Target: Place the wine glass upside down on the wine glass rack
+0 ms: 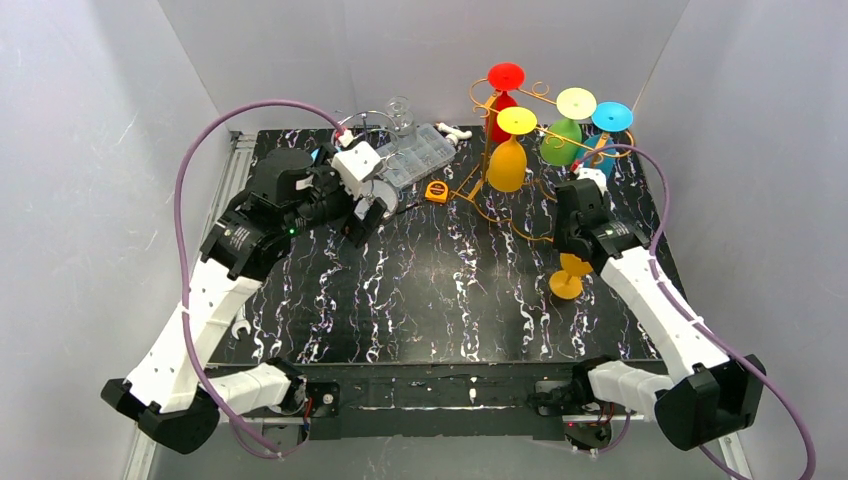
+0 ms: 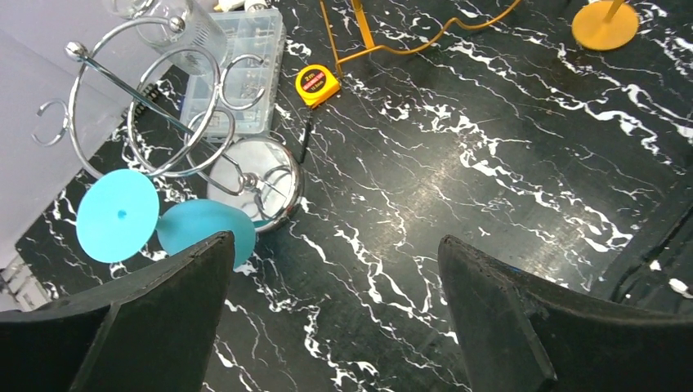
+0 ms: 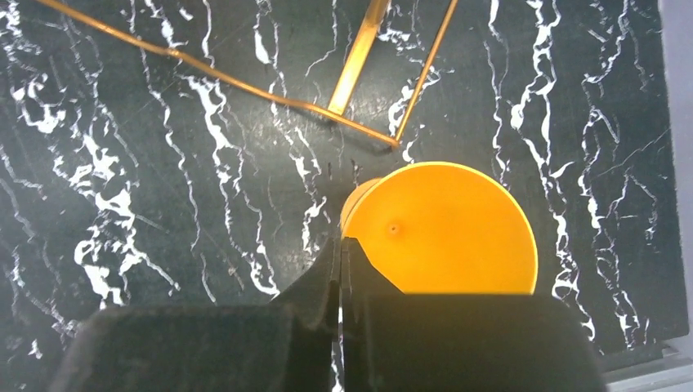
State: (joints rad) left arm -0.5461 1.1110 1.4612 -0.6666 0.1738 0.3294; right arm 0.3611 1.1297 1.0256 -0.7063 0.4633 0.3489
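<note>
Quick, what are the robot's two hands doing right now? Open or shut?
Left gripper: open, holding nothing.
Right gripper: shut, right by the orange wine glass; whether it pinches the glass cannot be told.

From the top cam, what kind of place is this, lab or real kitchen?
Most likely a lab robot test cell, not a kitchen: plain white walls box in a black marbled table, and the props look staged: a gold wire rack, a tape measure, a parts box.

Only legible mark: red round label on yellow tape measure, far side mid-scene, just left of wine glass rack foot, reads approx. "3m"; remaining print too small.
</note>
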